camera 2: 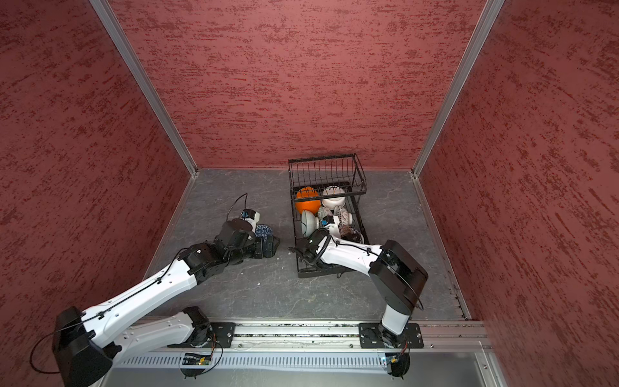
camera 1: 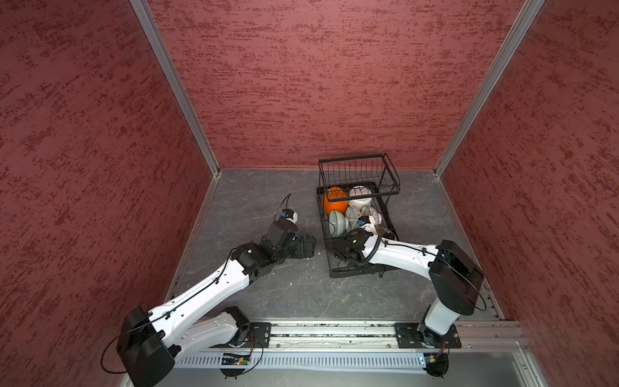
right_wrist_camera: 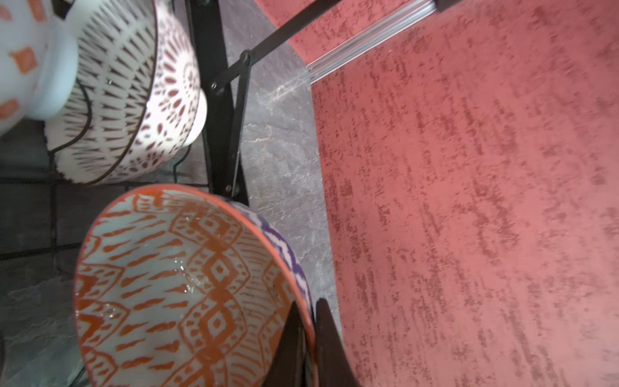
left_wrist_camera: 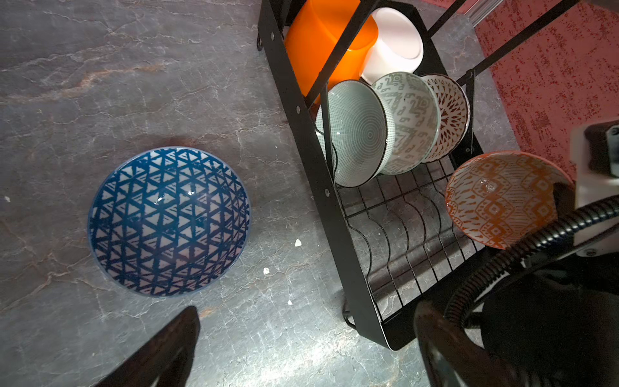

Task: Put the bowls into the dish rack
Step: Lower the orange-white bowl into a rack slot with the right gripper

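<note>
In both top views, the black wire two-tier dish rack (camera 1: 358, 157) stands on the dark grey stone-look table (camera 1: 254, 201), right of its middle, with the raised basket toward the far edge. A plain orange ceramic bowl (camera 1: 333, 201) and a plain white ceramic bowl (camera 1: 360, 202) lie on the base beneath that basket. The left gripper (camera 2: 269, 248) hangs with jaws spread wide above a blue-triangle-patterned white bowl (camera 2: 264, 233), which sits on the table just left of the rack's long side. Left wrist view: this bowl rests upright, mouth up, apart from the rack frame and ahead of the spread fingers (left_wrist_camera: 167, 345). On the rack's base a pale grey-green bowl (left_wrist_camera: 355, 134), a grey-patterned white bowl (left_wrist_camera: 412, 120) and a dark-red-patterned white bowl (left_wrist_camera: 449, 117) stand on edge in an overlapping row beside the orange and white ones. Right wrist view: the right gripper (right_wrist_camera: 308, 315) pinches the rim of a red-orange-patterned white bowl (right_wrist_camera: 174, 284), one finger inside and one outside. The bowl is tilted over the base by the rack's right long side, near the dark-red-patterned bowl; whether it touches the wires cannot be told.
</note>
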Action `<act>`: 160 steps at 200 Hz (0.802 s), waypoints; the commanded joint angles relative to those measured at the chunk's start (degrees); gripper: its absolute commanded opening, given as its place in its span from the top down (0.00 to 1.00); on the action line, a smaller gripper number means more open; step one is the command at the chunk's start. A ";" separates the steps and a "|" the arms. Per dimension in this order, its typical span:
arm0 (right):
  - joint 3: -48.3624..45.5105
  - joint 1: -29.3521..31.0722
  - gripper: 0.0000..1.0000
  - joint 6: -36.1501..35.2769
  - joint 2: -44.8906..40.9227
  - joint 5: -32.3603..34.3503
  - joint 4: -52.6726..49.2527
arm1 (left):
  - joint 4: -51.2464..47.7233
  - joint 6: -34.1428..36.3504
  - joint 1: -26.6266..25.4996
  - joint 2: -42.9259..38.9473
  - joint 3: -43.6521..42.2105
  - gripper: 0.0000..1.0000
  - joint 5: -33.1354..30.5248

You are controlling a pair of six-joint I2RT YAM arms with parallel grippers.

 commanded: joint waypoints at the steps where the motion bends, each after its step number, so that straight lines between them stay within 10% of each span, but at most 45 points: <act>1: -1.88 -0.98 1.00 -10.30 -5.10 -0.39 12.95 | 0.75 0.69 0.58 -0.26 -0.71 0.01 0.47; 160: -3.15 -1.43 1.00 -18.88 1.71 -1.13 21.36 | 1.74 0.60 2.87 -0.35 -2.64 0.00 2.37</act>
